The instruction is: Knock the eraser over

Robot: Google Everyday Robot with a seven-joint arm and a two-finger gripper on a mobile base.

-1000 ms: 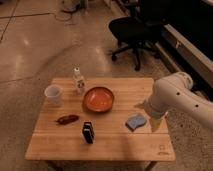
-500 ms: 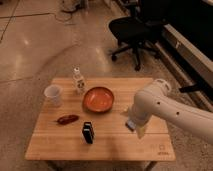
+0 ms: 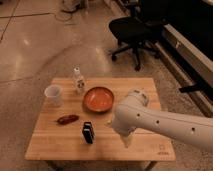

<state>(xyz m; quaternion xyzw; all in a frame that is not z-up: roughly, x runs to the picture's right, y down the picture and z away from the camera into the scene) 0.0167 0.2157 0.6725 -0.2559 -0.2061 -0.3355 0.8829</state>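
The eraser point(image 3: 88, 132), a small black block with a pale stripe, stands upright on the wooden table point(image 3: 55, 145), near the front edge and left of centre. My white arm point(image 3: 160, 120) reaches in from the right, low over the table. At its end the gripper point(image 3: 126, 139) points down toward the tabletop, a short way right of the eraser and not touching it.
An orange bowl point(image 3: 98, 98) sits mid-table behind the eraser. A dark red oblong item point(image 3: 67, 119) lies to the eraser's left, with a white cup point(image 3: 53, 95) and a small bottle point(image 3: 78, 80) further back. A black office chair point(image 3: 132, 30) stands beyond the table.
The arm has swept left across the table from its right edge toward the eraser and now covers the light-blue pad. The eraser has not moved.
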